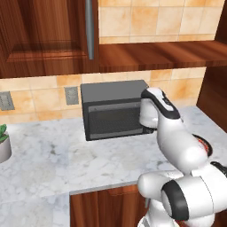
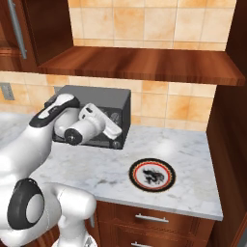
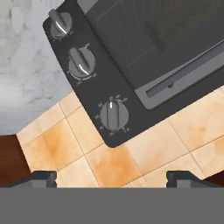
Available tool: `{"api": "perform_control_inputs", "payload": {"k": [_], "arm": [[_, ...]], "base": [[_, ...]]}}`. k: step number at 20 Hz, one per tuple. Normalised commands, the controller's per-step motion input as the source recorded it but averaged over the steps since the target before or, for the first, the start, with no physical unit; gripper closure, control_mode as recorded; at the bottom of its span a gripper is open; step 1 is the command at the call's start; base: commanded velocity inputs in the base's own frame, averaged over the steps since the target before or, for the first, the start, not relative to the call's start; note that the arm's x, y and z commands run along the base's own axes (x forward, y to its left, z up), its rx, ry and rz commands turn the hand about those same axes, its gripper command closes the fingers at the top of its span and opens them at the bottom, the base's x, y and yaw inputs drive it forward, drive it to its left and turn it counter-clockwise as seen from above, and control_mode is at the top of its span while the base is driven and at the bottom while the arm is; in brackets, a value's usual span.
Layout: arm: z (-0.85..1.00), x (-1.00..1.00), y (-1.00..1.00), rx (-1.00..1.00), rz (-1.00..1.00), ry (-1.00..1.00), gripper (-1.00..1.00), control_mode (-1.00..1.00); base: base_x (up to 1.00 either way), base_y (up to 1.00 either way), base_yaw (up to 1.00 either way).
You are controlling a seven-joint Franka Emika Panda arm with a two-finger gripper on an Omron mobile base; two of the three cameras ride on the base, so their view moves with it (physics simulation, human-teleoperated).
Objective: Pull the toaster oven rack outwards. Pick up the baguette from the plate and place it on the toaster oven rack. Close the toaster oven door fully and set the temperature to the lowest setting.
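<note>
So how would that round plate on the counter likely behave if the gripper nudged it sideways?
The plate lies flat and low on the smooth marble counter, so it would probably slide rather than tip. It looks rigid, likely ceramic, perhaps chippable. Nothing visibly rests on it, so little would resist.

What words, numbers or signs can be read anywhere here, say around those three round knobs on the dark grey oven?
None can be read.
Knobs of the dark grey toaster oven: fine tick marks ringing each, too small to read.
Black-rimmed round plate: a black pattern, no lettering.
</note>
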Motion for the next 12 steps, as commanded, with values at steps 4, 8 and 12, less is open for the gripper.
{"api": "perform_control_inputs", "payload": {"k": [4,8,12], "arm": [[-0.01,-0.87,0.0,-0.03,-0.25,-0.13,-1.0,-1.0],[0.26,-0.42,-0.05,-0.02,-0.14,-0.2,-1.0,-1.0],[0.16,-0.02,-0.21,0.0,0.03,-0.14,-1.0,-1.0]], "base": [[0.0,0.0,0.0],[0.0,0.0,0.0],[0.0,0.0,0.0]]}}
